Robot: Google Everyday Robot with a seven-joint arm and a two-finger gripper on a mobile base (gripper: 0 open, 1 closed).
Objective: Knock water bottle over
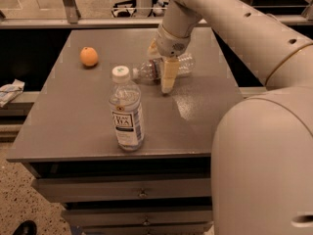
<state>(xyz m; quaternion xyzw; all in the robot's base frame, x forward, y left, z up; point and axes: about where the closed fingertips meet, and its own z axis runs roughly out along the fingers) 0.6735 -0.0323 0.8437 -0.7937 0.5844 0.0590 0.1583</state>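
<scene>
The water bottle (183,64), slim and clear with a reddish-white label band, lies on its side on the grey table (73,111), at the back centre, with its cap pointing left. My gripper (161,63) reaches down over the bottle's middle. One pale finger (168,76) stands in front of the bottle with its tip at the table. The other finger (153,48) shows behind it, so the bottle lies between them. The fingers stand apart.
A wider tea bottle (126,110) with a big white label and white cap stands upright at the front centre. An orange (89,56) sits at the back left. My arm and base fill the right side. Drawers sit under the table's front edge.
</scene>
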